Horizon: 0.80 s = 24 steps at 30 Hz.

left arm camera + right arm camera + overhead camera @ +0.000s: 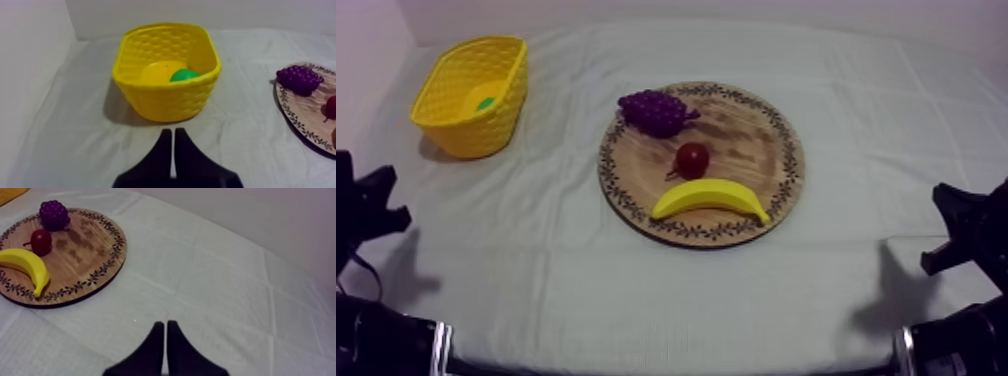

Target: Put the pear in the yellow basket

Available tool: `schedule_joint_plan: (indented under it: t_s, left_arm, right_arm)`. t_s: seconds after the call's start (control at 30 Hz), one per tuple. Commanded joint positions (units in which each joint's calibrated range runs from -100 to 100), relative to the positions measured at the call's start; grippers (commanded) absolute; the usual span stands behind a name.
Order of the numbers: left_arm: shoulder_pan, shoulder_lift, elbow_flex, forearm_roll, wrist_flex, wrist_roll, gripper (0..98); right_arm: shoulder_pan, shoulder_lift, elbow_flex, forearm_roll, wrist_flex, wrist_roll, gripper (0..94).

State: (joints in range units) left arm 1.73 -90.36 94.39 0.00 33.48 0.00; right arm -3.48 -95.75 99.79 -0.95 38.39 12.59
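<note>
Green toy pear (185, 75): inside yellow plastic lattice basket (476, 135), well off round wooden board w/ patterned rim (756, 140), my left side. On board: purple grape bunch (654, 110), small red fruit (692, 159), yellow banana (711, 196). My L gripper (173, 132) & R gripper (165, 324): fingers pressed together, empty.

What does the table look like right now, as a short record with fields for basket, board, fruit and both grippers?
basket: yellow basket, upright at the table's left side
pear: green, lying inside the basket
board: round wooden board, mid-table
on board: grapes, small red fruit, banana
left gripper: shut on nothing, facing the basket, apart from it
right gripper: shut on nothing, over bare cloth beside the board
task state: pear off the board and in the basket
</note>
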Motion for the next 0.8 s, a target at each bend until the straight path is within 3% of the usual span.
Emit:
schedule_joint_plan:
  t_s: [0.0, 0.4, 0.63, 0.77]
  left_arm:
    - [0.5, -2.8, 3.3, -0.88, 0.2, 1.1, 0.0]
    - [2.2, -8.8, 4.9, -1.79, 0.6, -1.2, 0.0]
    - [3.6, -9.6, 5.1, -1.87, 0.3, 8.8, 0.0]
    - [3.2, -9.6, 5.2, -1.88, 0.2, 10.8, 0.0]
  right_arm:
    - [0.0, 0.0, 0.0, 0.0, 0.0, 0.0, 0.3]
    - [0.0, 0.0, 0.0, 0.0, 0.0, 0.0, 0.3]
    - [0.0, 0.0, 0.0, 0.0, 0.0, 0.0, 0.3]
    - [0.0, 0.0, 0.0, 0.0, 0.0, 0.0, 0.3]
